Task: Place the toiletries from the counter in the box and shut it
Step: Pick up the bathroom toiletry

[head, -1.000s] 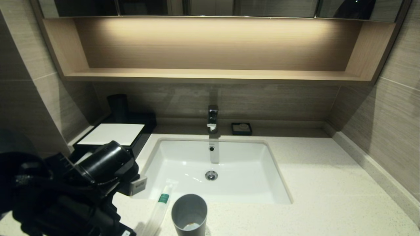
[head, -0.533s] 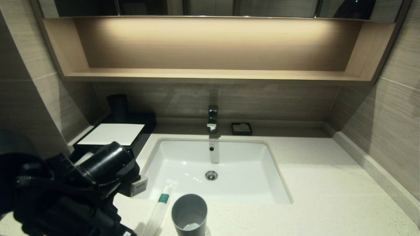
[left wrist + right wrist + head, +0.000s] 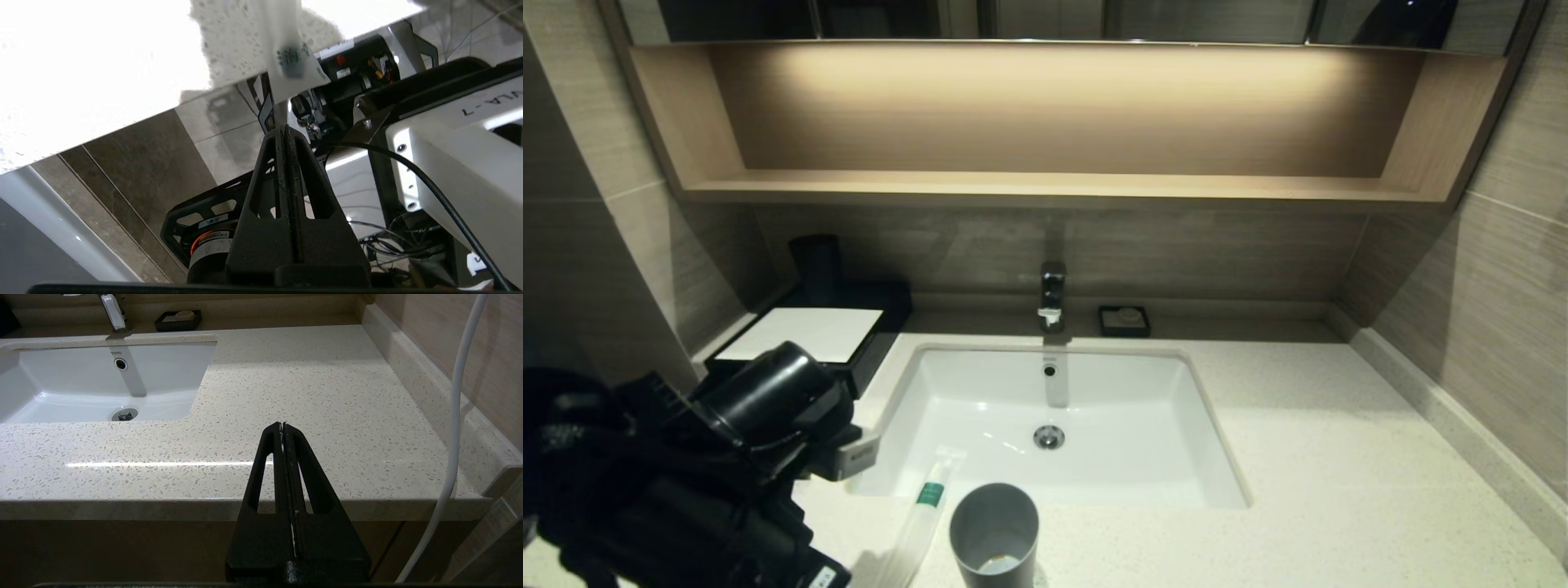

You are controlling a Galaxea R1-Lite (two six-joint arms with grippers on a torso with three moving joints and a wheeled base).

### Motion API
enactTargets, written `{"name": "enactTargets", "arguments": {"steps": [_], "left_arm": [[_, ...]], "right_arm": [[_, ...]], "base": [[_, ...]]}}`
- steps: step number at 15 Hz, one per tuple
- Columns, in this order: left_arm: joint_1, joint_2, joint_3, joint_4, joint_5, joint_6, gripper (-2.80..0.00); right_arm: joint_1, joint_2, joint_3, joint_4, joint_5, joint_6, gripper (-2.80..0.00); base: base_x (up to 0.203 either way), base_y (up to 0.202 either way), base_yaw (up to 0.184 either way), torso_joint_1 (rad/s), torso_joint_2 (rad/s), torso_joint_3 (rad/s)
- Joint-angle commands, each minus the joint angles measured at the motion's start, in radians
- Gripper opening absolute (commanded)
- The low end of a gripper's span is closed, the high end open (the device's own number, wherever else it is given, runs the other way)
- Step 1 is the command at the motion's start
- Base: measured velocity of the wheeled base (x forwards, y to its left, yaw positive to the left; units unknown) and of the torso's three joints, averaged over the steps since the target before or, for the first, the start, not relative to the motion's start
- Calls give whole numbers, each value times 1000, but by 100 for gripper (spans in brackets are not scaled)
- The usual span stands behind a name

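My left gripper [image 3: 284,127] is shut on the near end of a slim clear-white packet [image 3: 286,61] with green print, which runs from my fingertips up over the counter's front edge. In the head view a packet with a green band [image 3: 927,496] lies on the counter [image 3: 1339,457] between the sink [image 3: 980,400] and the front edge, its near end by my left arm [image 3: 768,400]. The black box with a white top panel [image 3: 805,333] stands at the back left; my arm hides its front. The other packet is out of view. My right gripper [image 3: 282,425] is shut and empty before the counter's right front edge.
A grey cup [image 3: 995,531] stands right next to the packet at the front edge. A tap [image 3: 1052,294] and a small black soap dish [image 3: 1124,320] are behind the sink. A dark cylinder [image 3: 817,260] stands behind the box. A wooden shelf runs overhead.
My left arm has shifted a little to the left and back in the head view. The green-banded packet and the cup lie where they were.
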Motion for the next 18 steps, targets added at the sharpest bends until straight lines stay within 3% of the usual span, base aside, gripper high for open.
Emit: {"name": "enactTargets", "arguments": {"steps": [1, 6, 12, 18], "left_arm": [[35, -2, -23, 6, -4, 5, -280], [38, 32, -150, 27, -10, -17, -280], [36, 200, -335, 81, -5, -18, -280], [36, 315, -427, 95, -4, -29, -280]], "right_arm": [[0, 2, 1, 0, 1, 0, -280], [0, 2, 1, 0, 0, 0, -280], [0, 2, 1, 0, 0, 0, -280], [0, 2, 0, 0, 0, 0, -280]], "base": [[0, 0, 0, 0, 0, 0], [0, 0, 0, 0, 0, 0], [0, 0, 0, 0, 0, 0], [0, 0, 0, 0, 0, 0]]}}
